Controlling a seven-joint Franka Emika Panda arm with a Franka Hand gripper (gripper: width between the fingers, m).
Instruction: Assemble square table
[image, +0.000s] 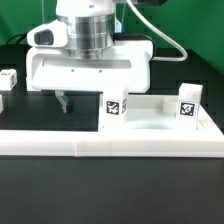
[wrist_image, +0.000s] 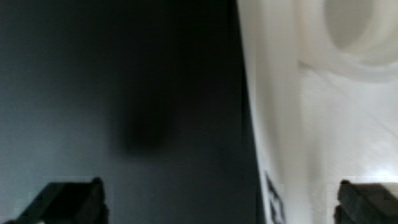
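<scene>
I'm looking down past the robot's two-finger gripper (wrist_image: 217, 203). Its jaws stand wide apart and grip nothing, and its dark fingers (wrist_image: 68, 200) hang above the black work surface (image: 110, 195).

The large thick white plastic square slab (image: 150, 118) lies flat just behind the long low white wall (image: 110, 148), tucked towards the wall's end on the exterior view's right. In the wrist view the slab (wrist_image: 329, 120) fills one side, showing a round recess. The gripper (image: 66, 104) hovers behind the wall, with the slab's edge between its fingers.

Two short white tagged block legs (image: 113, 106) (image: 187, 101) rise behind the wall by the slab. I cannot tell whether they are fastened. Another tagged block (image: 8, 80) sits well behind the wall's other end.

I judge the slab stiff, smooth and slippery, and too broad to span. I would pinch it across its thickness at mid-edge, clear of the recess, or push it against the wall.
</scene>
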